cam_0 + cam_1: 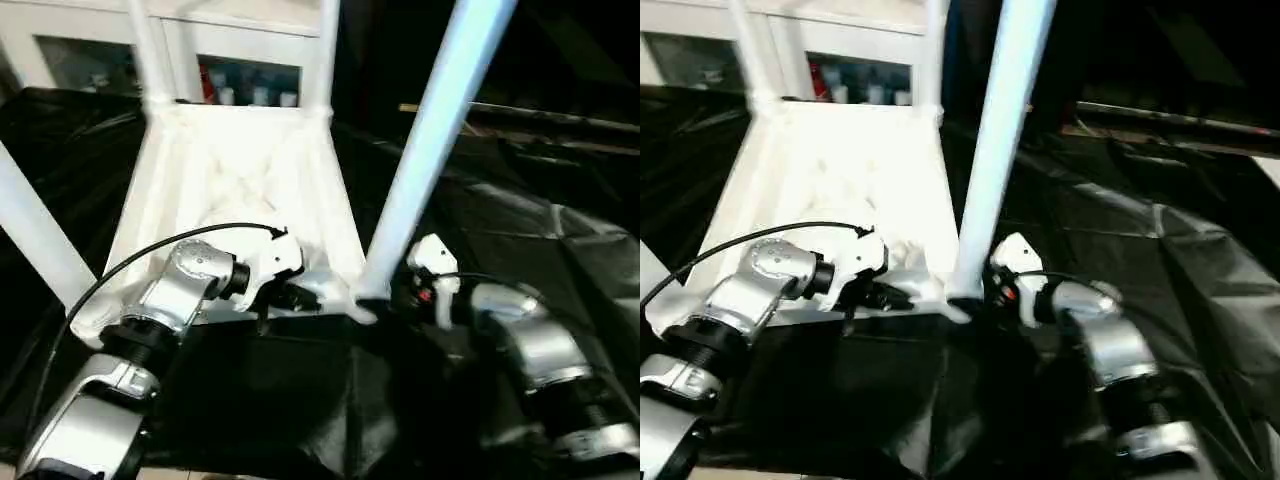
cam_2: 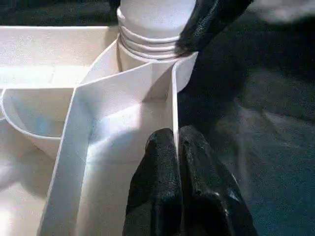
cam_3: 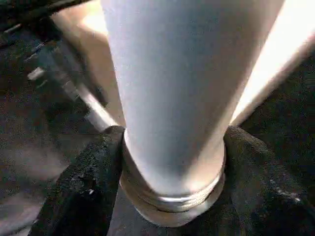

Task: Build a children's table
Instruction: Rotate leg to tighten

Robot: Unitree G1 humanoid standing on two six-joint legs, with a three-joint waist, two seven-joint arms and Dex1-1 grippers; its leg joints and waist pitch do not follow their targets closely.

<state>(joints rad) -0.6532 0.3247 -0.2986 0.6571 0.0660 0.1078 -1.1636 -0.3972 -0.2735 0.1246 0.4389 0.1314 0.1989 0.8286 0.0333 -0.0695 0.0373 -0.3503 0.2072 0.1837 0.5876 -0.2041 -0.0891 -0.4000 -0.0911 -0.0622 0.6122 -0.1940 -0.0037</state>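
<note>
Both fingers of my right gripper (image 3: 170, 187) clamp leg (image 1: 430, 150)'s collar; left gripper (image 2: 177, 162) pinches tabletop (image 1: 240, 170) wall, steadying it.

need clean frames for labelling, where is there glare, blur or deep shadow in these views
Left eye view: the table top is blown out by glare, ribs barely readable, and the black sheet near the forearms sinks into shadow. Right wrist view: the leg is soft and blurred. Left wrist view: sharp on the rim.
</note>
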